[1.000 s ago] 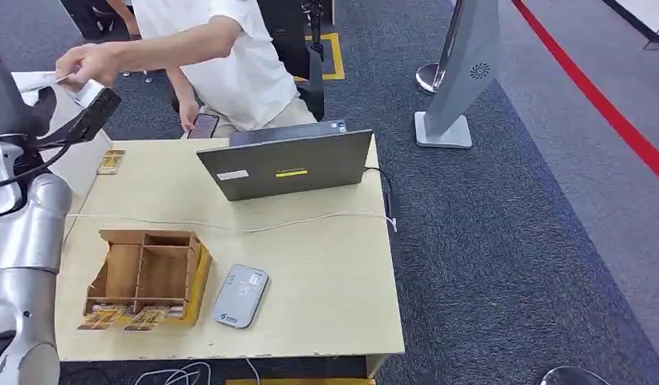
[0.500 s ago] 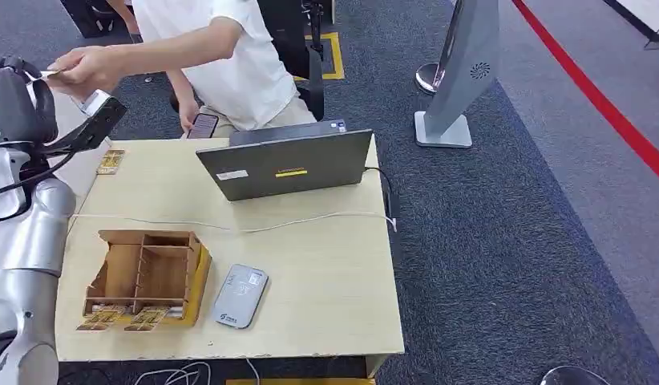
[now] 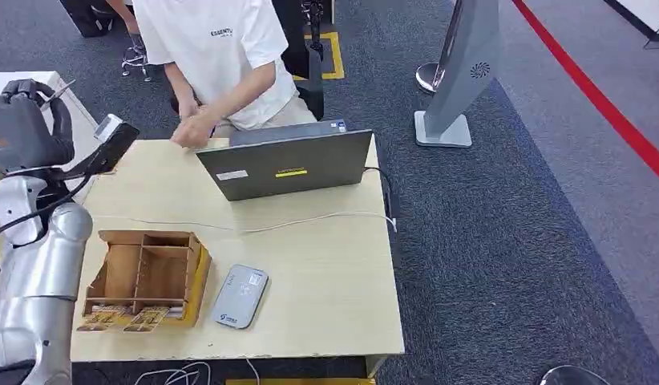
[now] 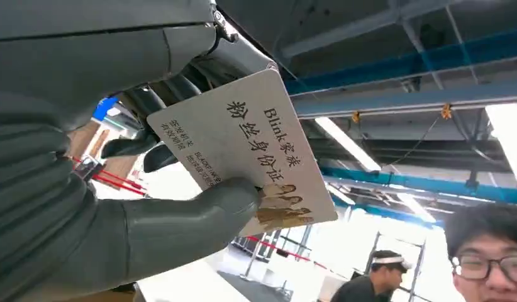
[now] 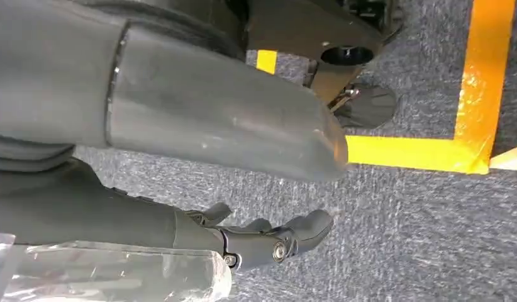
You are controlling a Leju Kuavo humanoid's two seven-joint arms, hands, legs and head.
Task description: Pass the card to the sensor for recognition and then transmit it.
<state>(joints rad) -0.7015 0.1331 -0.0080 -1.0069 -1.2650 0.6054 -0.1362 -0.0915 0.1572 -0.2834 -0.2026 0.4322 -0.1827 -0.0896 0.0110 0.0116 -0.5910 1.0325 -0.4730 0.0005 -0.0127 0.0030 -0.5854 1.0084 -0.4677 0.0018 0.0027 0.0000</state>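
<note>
Left hand (image 4: 117, 182) raised high at the table's far left corner, thick grey thumb and darker fingers (image 4: 133, 146) pinching a white rectangular card with black printed characters and a gold mark (image 4: 243, 151) — card held by one corner, rest of it free in the air. In the head view, same hand (image 3: 26, 120) up beside the light wooden table (image 3: 326, 265), a thin edge of the card (image 3: 60, 90) just showing above it.

Right hand (image 5: 243, 207) hanging over grey carpet with yellow tape lines (image 5: 470, 94); fingers loosely apart, nothing in them.

On the table: flat grey rounded card sensor (image 3: 240, 295) near the front edge, just beside an open brown wooden compartment box (image 3: 146, 273); gold-printed cards (image 3: 122, 318) lying at the box's front. Grey open laptop (image 3: 286, 164) at the far side, white cable (image 3: 230, 227) running across the table between laptop and box.

Person in a white T-shirt (image 3: 218, 56) seated behind the laptop — both hands low at the table's far edge.
</note>
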